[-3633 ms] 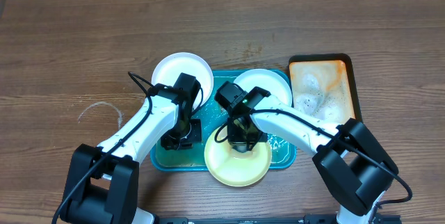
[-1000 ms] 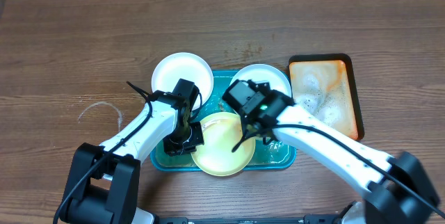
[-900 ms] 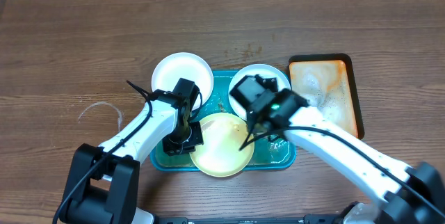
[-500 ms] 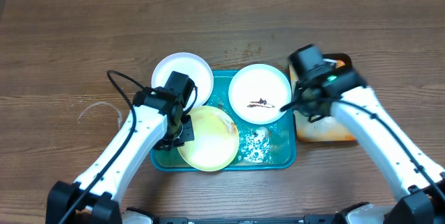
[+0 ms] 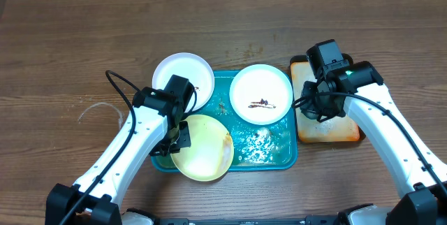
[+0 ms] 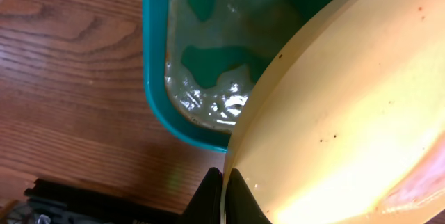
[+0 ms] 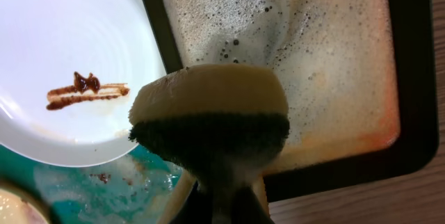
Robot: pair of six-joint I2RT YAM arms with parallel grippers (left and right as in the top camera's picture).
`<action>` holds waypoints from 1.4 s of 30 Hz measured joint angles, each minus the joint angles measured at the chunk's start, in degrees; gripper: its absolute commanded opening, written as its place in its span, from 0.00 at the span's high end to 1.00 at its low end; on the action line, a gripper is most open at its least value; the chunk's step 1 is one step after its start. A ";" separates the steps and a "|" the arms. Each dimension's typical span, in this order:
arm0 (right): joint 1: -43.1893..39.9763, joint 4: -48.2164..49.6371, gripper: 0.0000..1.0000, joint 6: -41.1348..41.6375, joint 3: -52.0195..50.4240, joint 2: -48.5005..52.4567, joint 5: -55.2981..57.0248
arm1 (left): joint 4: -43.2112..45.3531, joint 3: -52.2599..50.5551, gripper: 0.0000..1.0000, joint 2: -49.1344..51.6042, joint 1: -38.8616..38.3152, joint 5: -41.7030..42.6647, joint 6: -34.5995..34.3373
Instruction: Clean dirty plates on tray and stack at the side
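Observation:
The teal tray (image 5: 288, 161) holds foamy water. A pale yellow-green plate (image 5: 204, 156) lies tilted over its front left; my left gripper (image 5: 174, 140) is shut on its rim (image 6: 224, 182). A white plate (image 5: 260, 93) with a brown smear (image 7: 85, 88) rests on the tray's back right. A second white plate (image 5: 183, 78) overlaps the back left corner. My right gripper (image 5: 320, 106) is shut on a yellow and dark sponge (image 7: 208, 109) above the left part of the orange-brown tray (image 5: 327, 128).
The orange-brown dark-rimmed tray (image 7: 334, 64) holds suds and stands right of the teal tray. A clear thin cable loop (image 5: 98, 112) lies on the wooden table at the left. The teal tray's corner (image 6: 156, 106) shows in the left wrist view.
My right gripper left the yellow-green plate and swung right with the sponge over the orange-brown tray. My left gripper pulled the yellow-green plate leftward and up.

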 measured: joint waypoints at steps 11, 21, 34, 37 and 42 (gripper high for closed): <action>3.65 5.38 0.96 -12.48 -0.04 0.00 -18.47 | -0.09 2.27 0.96 0.00 0.00 2.69 0.20; 16.81 13.88 0.96 -9.40 -0.04 6.16 -20.76 | -0.02 2.27 0.96 0.00 0.00 3.15 0.20; 25.59 18.51 0.96 -2.82 -0.04 18.08 -17.94 | 0.07 2.27 0.96 0.00 0.00 3.26 0.20; 25.83 18.14 0.96 -1.86 -0.04 18.43 -17.53 | 0.09 2.27 0.96 0.00 0.00 3.28 0.20; 25.86 14.75 0.96 -1.14 -0.04 18.45 -17.11 | 0.17 2.27 0.96 0.00 0.00 3.26 0.20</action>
